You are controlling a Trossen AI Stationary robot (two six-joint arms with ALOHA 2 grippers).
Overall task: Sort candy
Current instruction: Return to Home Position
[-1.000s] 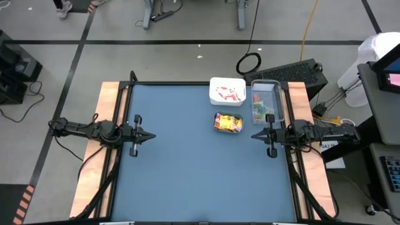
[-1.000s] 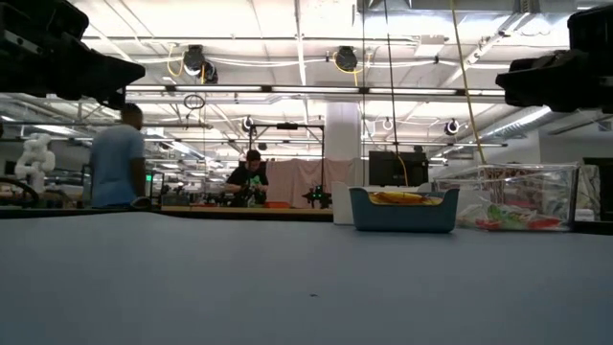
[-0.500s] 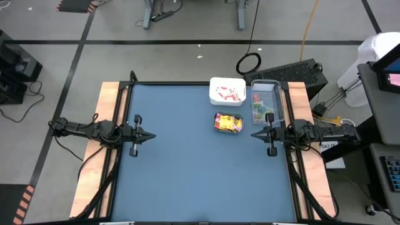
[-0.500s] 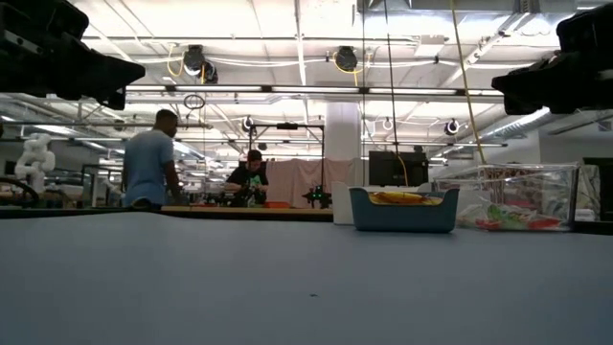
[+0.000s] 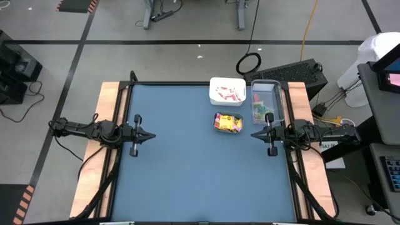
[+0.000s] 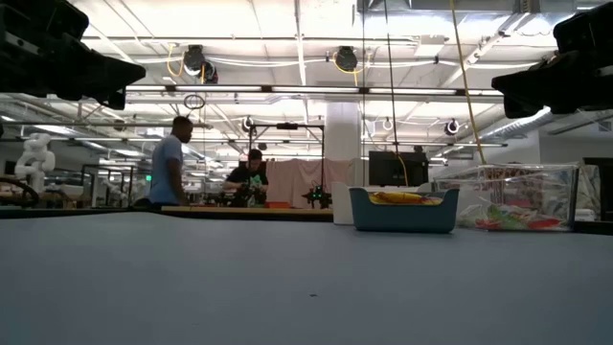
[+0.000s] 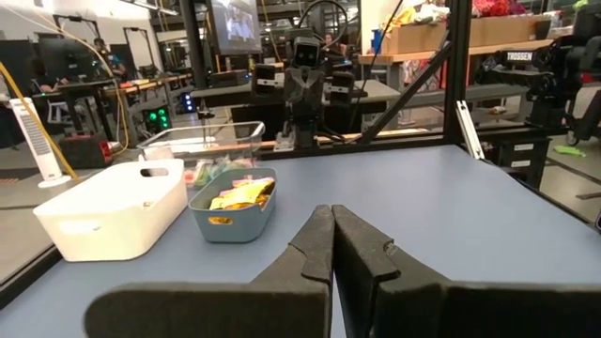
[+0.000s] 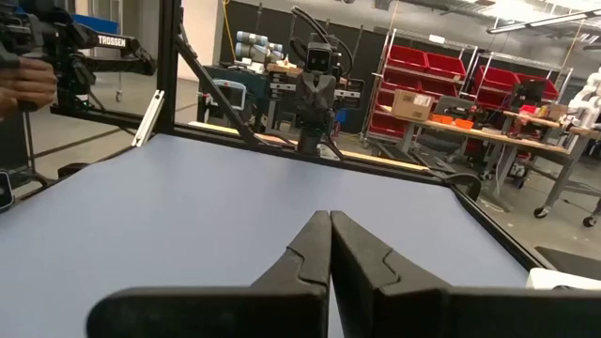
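The right tool [image 5: 253, 135] is hovering closed and empty just beside the clear bin [image 5: 265, 87], while the left tool [image 5: 153, 135], likewise shut on nothing, is hanging at the opposite edge of the bench [image 5: 187, 181]. The candy [image 5: 229, 123] is lying in the clear bin, teal tub [image 5: 216, 124] and white tub [image 5: 219, 83] on the right arm's side. A careless swing by that arm is probably risking a knock that spills the clear bin.

A: Which colours are showing on the matte blue worktop [image 5: 187, 169]?
B: The small teal plastic tub [image 7: 230, 223] is showing yellow red-printed candy packets [image 5: 229, 123]; the white rectangular plastic tub [image 7: 103, 221] is showing pink-white candy sticks [image 5: 229, 94].
A: And the clear plastic bin [image 5: 265, 82]?
B: It is showing green and red pieces [image 5: 259, 114].
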